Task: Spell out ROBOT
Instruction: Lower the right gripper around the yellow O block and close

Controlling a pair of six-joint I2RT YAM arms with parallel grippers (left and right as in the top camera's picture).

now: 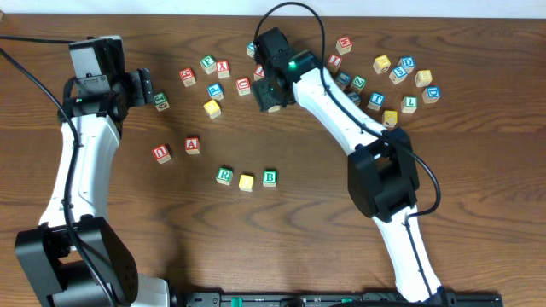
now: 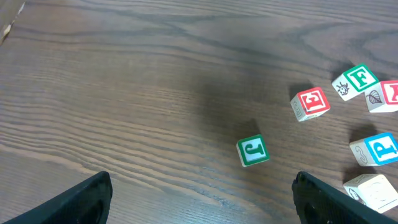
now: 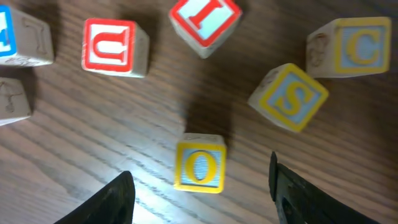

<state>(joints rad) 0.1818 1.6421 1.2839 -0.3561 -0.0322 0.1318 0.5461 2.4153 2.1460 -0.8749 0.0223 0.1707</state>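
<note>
Right gripper (image 3: 200,174) open, its jaws clear on either side of the yellow-framed O cube (image 3: 199,160), which sits flat on the desk centred between them, faces square to the jaws; left gripper (image 2: 202,190), likewise open, is well apart.
</note>
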